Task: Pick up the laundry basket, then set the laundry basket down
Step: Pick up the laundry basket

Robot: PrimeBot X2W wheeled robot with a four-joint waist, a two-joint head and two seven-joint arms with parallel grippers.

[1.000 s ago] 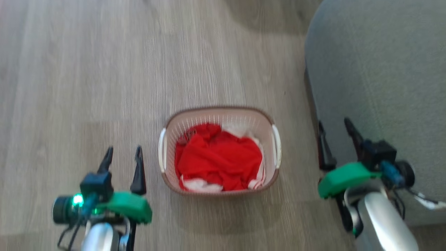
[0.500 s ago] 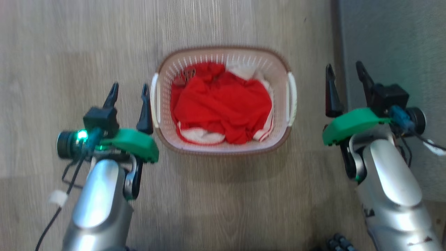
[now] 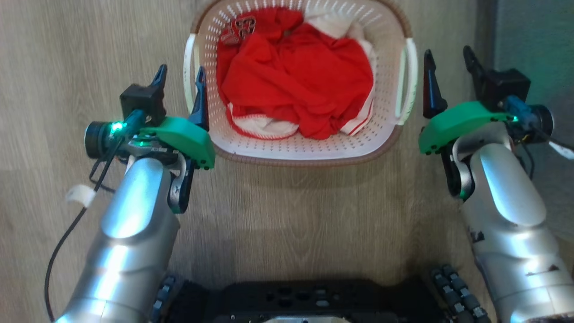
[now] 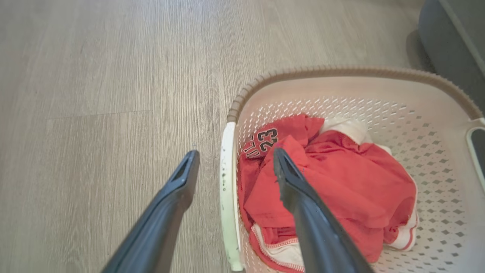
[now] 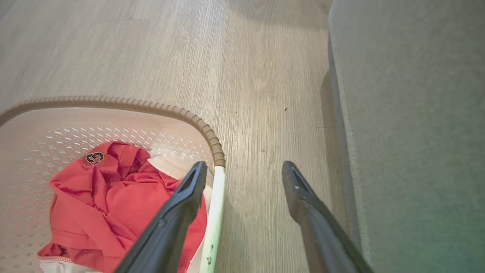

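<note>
While spread and empty, the left gripper (image 3: 181, 69) straddled the white left handle (image 3: 188, 63) of the cream perforated plastic laundry basket (image 3: 314, 146). The right gripper (image 3: 447, 50), likewise spread, could miss the right handle (image 3: 409, 80), tilting the lift.

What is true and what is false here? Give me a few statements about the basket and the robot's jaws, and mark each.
1. The basket holds red clothes. True.
2. The left jaws are shut on a handle. False: they stand open, astride the left handle.
3. The clothes show the number 23. True.
4. The basket stands on a table. False: it stands on the wooden floor.
5. The right jaws are open. True.
</note>
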